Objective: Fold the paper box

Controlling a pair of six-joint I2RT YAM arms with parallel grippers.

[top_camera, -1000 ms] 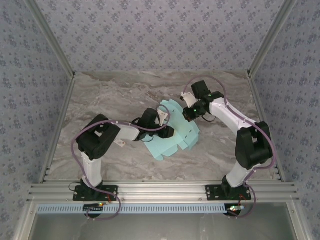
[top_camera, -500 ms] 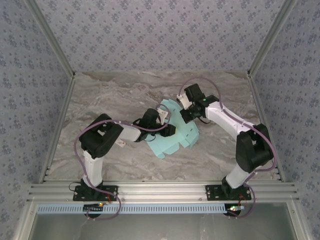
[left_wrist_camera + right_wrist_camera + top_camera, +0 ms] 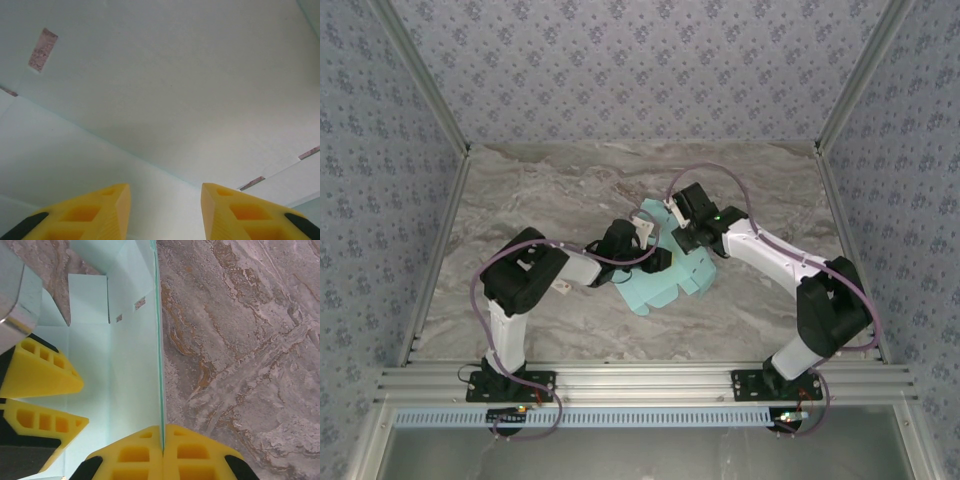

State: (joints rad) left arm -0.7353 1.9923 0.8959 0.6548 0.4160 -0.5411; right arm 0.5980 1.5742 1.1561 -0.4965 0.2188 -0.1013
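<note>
— Where does the paper box (image 3: 672, 282) lie?
— On the counter (image 3: 550, 190), midway between the two arms, with the left gripper (image 3: 658, 262) over its left part.
— And the right gripper (image 3: 161, 432)?
— At the box's far right side, clamped on its upright edge, with bare counter to the right.

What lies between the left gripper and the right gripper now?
A bare panel of the light blue card paper box, in the right wrist view. The right gripper pinches its upright wall; the left gripper is open beside it.
</note>
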